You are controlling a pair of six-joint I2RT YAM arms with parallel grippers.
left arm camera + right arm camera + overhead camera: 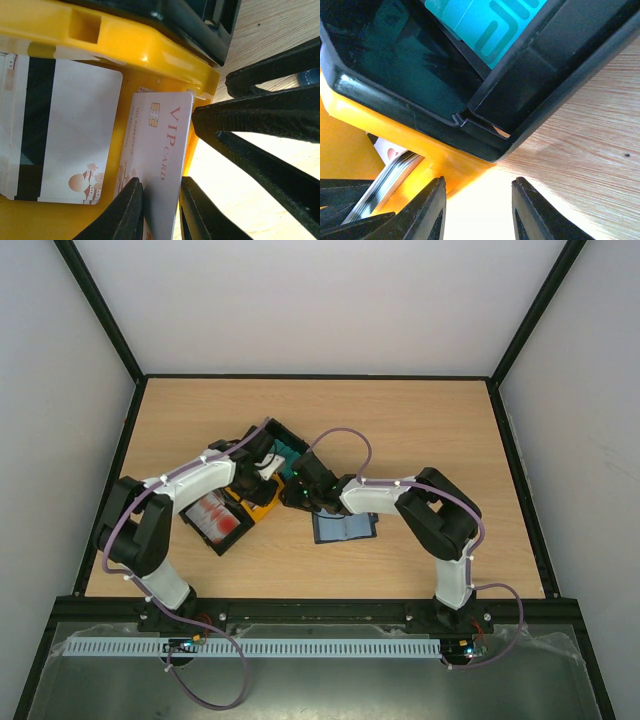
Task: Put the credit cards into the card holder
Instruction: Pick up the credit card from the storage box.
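Note:
A whitish credit card marked VIP (162,140) stands tilted up in the yellow middle compartment of the tray (125,47). My left gripper (160,182) is partly open around it, one finger on its face and the other at its edge. A second whitish card (75,135) with a black stripe lies flat beside it. In the top view my left gripper (265,468) is over the tray. The dark blue card holder (345,528) lies open on the table to the right. My right gripper (479,181) stands open at the tray's corner, holding nothing.
The black-and-yellow tray (268,510) lies at an angle left of centre. Its near compartment holds cards with red marks (215,515) and its far one teal cards (490,20). A stack of card edges (385,182) shows in the yellow part. Both arms crowd the tray.

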